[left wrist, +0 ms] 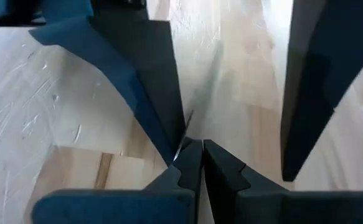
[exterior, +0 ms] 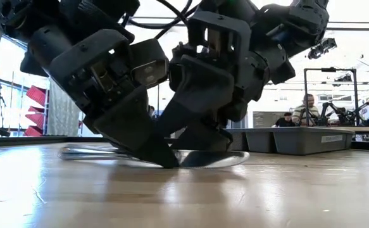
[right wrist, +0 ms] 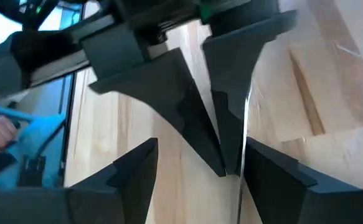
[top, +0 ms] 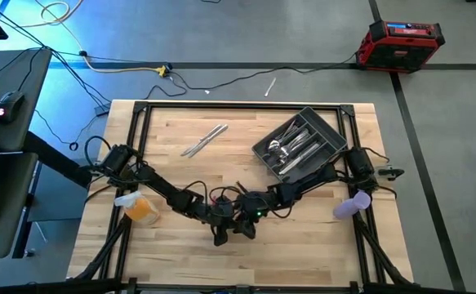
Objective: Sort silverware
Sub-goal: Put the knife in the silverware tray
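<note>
The left gripper [top: 220, 235] and the right gripper [top: 246, 230] meet tip to tip low over the near middle of the worktop [top: 172, 175], apparently so one can pass or steady a flat utensil [exterior: 212, 158] that the left gripper already pinches on edge. The left wrist view shows its own fingers [left wrist: 190, 168] pressed together, with a sliver of metal at their tips. The right wrist view shows a thin silver edge running between the right gripper's fingers [right wrist: 274, 174], which are spread around it rather than closed. It may be a knife, though only the low view shows its broad shiny blade-like end close to the wood at the grippers' tips.

The high view alone shows the rest: two loose pieces of silverware [top: 204, 140] lying left of the grey tray [top: 335, 135], which already holds several utensils.
</note>
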